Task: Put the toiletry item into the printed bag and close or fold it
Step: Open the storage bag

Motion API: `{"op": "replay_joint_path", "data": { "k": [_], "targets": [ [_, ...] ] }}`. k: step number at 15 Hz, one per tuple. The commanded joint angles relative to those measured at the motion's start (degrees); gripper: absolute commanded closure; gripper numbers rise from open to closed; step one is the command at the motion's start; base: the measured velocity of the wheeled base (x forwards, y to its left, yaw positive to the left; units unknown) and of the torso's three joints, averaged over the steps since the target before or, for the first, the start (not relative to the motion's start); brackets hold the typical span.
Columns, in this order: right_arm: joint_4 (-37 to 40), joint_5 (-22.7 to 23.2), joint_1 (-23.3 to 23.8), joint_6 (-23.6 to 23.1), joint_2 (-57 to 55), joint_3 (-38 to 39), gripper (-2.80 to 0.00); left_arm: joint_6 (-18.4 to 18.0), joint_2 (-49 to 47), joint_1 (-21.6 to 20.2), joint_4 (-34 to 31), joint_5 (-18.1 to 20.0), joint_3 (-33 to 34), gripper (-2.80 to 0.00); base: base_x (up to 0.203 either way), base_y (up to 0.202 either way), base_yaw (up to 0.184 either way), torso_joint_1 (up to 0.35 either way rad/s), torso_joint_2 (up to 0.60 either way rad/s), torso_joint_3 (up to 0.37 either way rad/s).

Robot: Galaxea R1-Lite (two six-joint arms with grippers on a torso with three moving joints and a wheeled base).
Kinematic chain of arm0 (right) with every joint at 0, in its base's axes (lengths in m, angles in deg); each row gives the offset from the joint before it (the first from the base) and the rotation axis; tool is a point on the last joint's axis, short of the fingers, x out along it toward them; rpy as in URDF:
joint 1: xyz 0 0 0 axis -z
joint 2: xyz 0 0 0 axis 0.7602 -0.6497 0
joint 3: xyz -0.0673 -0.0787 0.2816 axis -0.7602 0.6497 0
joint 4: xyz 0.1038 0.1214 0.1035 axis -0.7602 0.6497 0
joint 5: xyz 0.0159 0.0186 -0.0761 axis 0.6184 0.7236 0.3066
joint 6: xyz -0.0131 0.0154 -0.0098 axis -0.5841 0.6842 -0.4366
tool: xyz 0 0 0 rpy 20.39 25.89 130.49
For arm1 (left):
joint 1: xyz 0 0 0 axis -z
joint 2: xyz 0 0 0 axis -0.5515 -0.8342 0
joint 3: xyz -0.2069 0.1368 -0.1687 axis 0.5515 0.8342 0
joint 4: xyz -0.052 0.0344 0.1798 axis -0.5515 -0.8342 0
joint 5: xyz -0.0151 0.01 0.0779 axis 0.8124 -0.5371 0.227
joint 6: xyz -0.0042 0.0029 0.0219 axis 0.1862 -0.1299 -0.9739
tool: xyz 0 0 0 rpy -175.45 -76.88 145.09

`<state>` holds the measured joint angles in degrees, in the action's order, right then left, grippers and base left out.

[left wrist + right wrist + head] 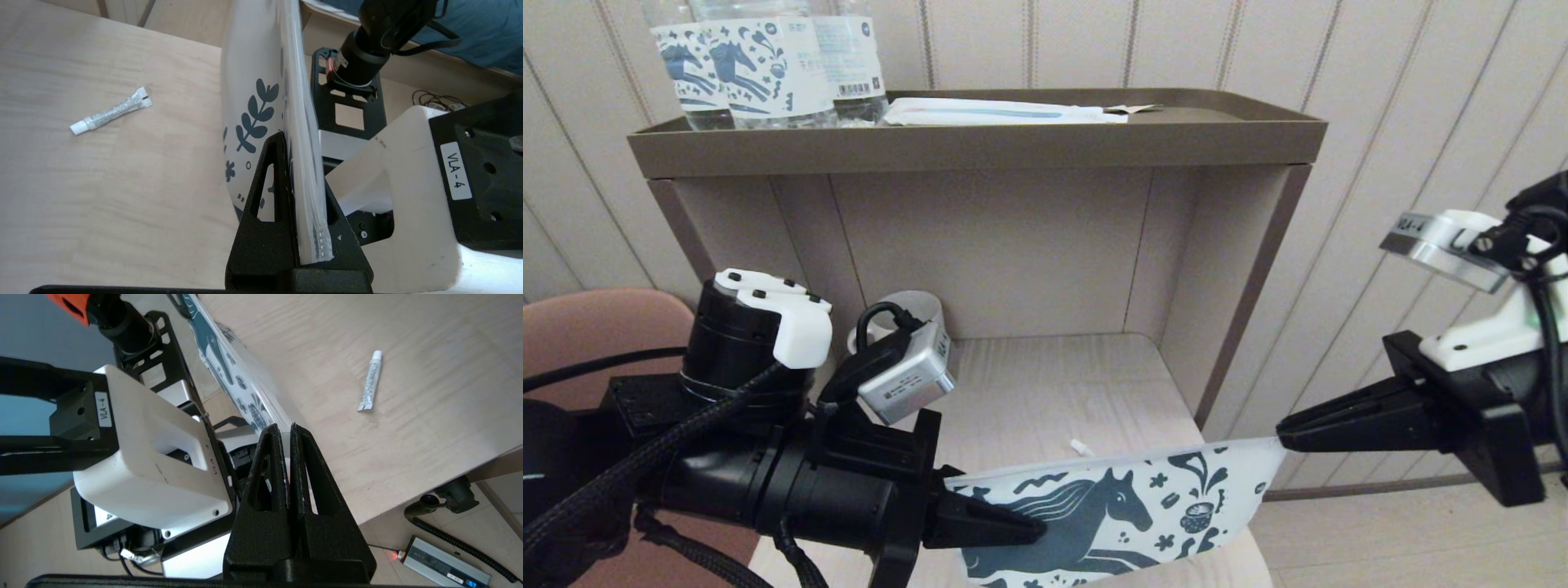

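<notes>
The printed bag [1127, 514], white with a dark teal horse and cup, hangs stretched above the table's front edge between both grippers. My left gripper [1037, 527] is shut on its left end, and in the left wrist view the bag [253, 81] stands edge-on between the fingers of that gripper [302, 171]. My right gripper [1282, 441] is shut on the bag's upper right corner; in the right wrist view this gripper [284, 430] pinches the bag's [229, 363] thin edge. The toiletry item [1081, 447], a small white tube, lies loose on the table behind the bag [110, 111] [369, 381].
The light wood table [1045, 392] sits inside a brown open shelf unit [980, 143]. On its top stand clear bottles with horse labels [760, 69] and a long white packet with a blue stripe [1005, 113]. A white mug [915, 314] stands behind my left arm. A pink chair [596, 327] is at left.
</notes>
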<state>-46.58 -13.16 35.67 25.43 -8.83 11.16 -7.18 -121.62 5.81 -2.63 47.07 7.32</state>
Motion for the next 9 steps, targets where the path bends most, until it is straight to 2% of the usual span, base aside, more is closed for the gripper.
{"op": "replay_joint_path", "data": {
  "k": [1, 4, 9],
  "targets": [
    [0.2, 0.3, -0.8, -0.1, -0.2, -0.1, 0.00, 0.0, -0.1, 0.0, 0.1, 0.3, -0.2, 0.00, 0.000, 0.000, 0.000, 0.000, 0.00, 0.000],
    [-2.0, 0.4, -4.9, 0.2, -1.4, 0.0, 0.00, 0.0, -0.1, 0.0, 0.1, 0.4, -0.2, 0.00, 0.000, 0.000, 0.000, 0.000, 0.00, 0.000],
    [-2.7, 0.5, -5.2, 0.3, -2.7, -0.7, 0.00, -0.1, -0.1, 0.1, 0.0, 0.4, -0.2, 0.00, 0.000, 0.000, 0.000, 0.000, 0.00, 0.000]
  ]
}}
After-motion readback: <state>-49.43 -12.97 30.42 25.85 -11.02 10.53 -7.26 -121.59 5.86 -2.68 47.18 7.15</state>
